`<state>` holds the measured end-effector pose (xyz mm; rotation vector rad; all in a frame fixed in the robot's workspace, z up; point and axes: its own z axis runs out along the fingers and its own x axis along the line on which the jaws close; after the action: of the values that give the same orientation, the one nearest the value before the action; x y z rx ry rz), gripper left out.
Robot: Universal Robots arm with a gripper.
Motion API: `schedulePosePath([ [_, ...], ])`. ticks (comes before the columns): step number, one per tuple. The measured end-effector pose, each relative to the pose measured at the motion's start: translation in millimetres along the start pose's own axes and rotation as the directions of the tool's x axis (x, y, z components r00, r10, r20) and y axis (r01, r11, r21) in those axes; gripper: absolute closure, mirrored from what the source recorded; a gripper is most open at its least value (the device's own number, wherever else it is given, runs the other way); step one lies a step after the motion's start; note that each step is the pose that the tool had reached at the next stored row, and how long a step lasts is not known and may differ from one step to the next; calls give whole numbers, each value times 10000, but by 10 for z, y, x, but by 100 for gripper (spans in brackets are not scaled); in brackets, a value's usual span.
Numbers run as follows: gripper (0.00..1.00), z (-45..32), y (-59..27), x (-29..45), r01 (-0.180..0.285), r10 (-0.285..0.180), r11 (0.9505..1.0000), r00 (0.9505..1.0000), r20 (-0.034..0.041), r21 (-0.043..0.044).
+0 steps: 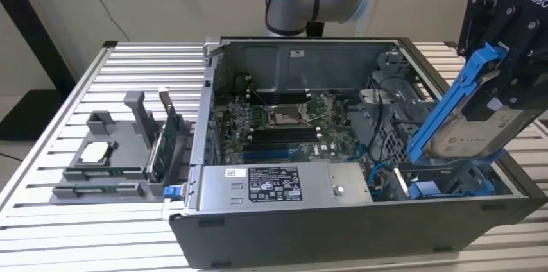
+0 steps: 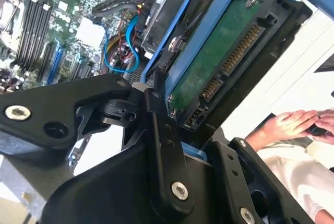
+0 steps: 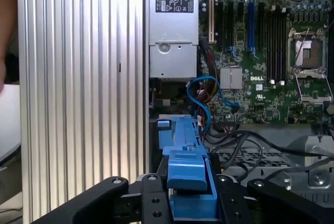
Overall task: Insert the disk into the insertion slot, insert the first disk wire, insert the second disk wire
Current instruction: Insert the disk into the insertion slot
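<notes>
Tilted disk (image 1: pixel 469 121) clamped in pincer (image 1: pixel 511 83), above insertion slot (image 1: pixel 445 185).

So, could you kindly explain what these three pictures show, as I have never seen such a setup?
This is one robot arm with a black gripper. The exterior view comes from a camera off the arm; both wrist views come from cameras riding near the gripper. On the ribbed aluminium table lies an open grey computer case with a green motherboard, and, at the exterior view's left, a grey plastic holder of parts. The gripper is shut on the disk, a silver-grey hard drive in a bright blue plastic carrier, held tilted above the insertion slot, a dark bay with blue rails inside the case. A person's hand shows in the second wrist view.
</notes>
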<state>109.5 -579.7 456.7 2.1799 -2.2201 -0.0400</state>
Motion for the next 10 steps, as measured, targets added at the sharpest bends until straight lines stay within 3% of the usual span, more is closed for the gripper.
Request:
schedulePosePath([
  [10,67,30,-6,0,1,-1,10000,10000,-1,0],
])
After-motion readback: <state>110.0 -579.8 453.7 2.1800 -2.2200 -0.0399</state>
